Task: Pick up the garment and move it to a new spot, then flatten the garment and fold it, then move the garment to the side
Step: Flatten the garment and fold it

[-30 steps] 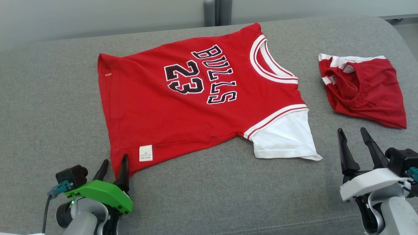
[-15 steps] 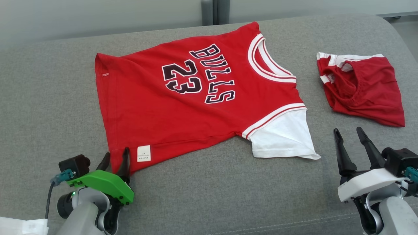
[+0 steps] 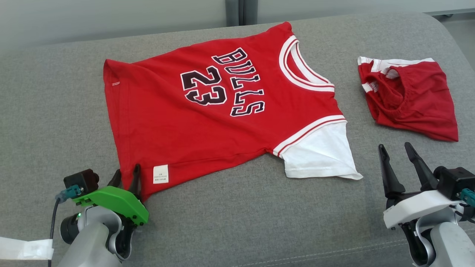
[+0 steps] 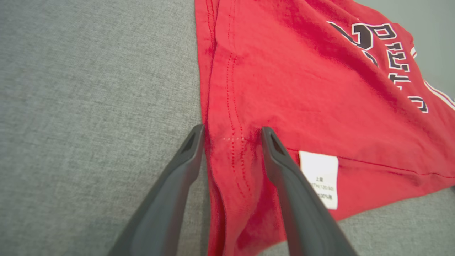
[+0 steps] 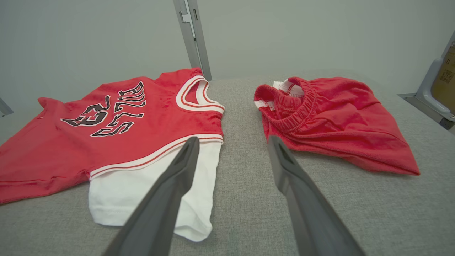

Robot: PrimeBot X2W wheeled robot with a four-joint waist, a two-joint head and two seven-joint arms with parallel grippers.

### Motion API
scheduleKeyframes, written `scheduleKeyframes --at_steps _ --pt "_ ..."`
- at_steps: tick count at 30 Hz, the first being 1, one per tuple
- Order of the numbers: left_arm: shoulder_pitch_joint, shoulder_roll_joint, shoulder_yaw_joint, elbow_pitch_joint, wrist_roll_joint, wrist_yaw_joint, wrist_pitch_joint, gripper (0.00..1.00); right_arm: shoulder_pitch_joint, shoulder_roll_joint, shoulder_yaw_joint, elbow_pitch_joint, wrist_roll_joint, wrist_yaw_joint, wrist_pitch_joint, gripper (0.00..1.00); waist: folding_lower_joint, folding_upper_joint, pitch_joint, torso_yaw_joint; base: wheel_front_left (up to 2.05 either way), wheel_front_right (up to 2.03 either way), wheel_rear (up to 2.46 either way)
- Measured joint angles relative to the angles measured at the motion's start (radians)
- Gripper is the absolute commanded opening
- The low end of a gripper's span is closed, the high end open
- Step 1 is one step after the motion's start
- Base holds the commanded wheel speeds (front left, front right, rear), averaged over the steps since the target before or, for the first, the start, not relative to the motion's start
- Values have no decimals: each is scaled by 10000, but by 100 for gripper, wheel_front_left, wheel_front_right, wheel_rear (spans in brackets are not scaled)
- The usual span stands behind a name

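Two grippers, two red garments and one white care label [image 3: 160,174] sit over one grey padded surface [image 3: 241,222].

At the lower left, the left gripper [image 3: 127,170] straddles the jersey's near hem corner. In the left wrist view its fingers [image 4: 231,133] stand partly apart: one rests on the grey cloth just beside the hem edge, the other on the red fabric next to the label. The corner lies between them and is not yet pinched.

The jersey [image 3: 222,122] lies spread flat across the middle of the surface, front up. It is red, with black "BULLS 23" lettering edged in white, a white-striped neckline and one white sleeve pointing toward the robot.

To its right, well apart, lies a crumpled pair of red shorts [image 3: 412,100]. Below them the right gripper [image 3: 394,146] hovers with its fingers spread wide, holding nothing.

Compared with a second ago, the left fingers are closer together and further onto the hem. Both garments lie as before.
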Motion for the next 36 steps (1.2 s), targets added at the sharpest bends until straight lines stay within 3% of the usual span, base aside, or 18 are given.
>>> scheduleKeyframes --at_steps 1,3,4,5,7,8,18,27,36 --pt "-31 0 12 33 0 0 0 82 -1 0 19 -15 2 0 0 100 0 0 5 -2 0 0 0" --pt "-59 -8 6 59 0 0 0 70 -2 2 40 -36 2 0 0 100 0 0 14 -7 0 0 0" --pt "-65 -15 0 77 0 0 0 48 -2 0 40 -42 2 0 0 100 0 0 18 -10 0 0 0" --pt "-72 -27 -12 94 0 -2 0 41 -2 0 40 -48 2 0 0 100 0 0 22 -12 0 0 0" --pt "-90 -73 -63 119 0 -29 -2 6 -3 0 40 -58 2 0 0 100 0 0 28 -18 0 0 0" --pt "-107 -111 -109 144 0 -50 -2 0 -3 0 38 -65 2 0 0 100 0 0 31 -21 0 0 0" --pt "-411 -198 102 -12 127 -174 -238 0 -11 0 234 -27 136 0 0 100 0 0 19 -3 0 0 0" --pt "-266 -213 468 -888 33 -453 -407 0 265 407 727 667 1567 0 0 100 0 0 -44 280 0 0 0" --pt "746 -226 976 -1877 -54 -527 -407 0 460 892 134 1607 3398 0 0 100 0 0 -160 544 0 0 0"
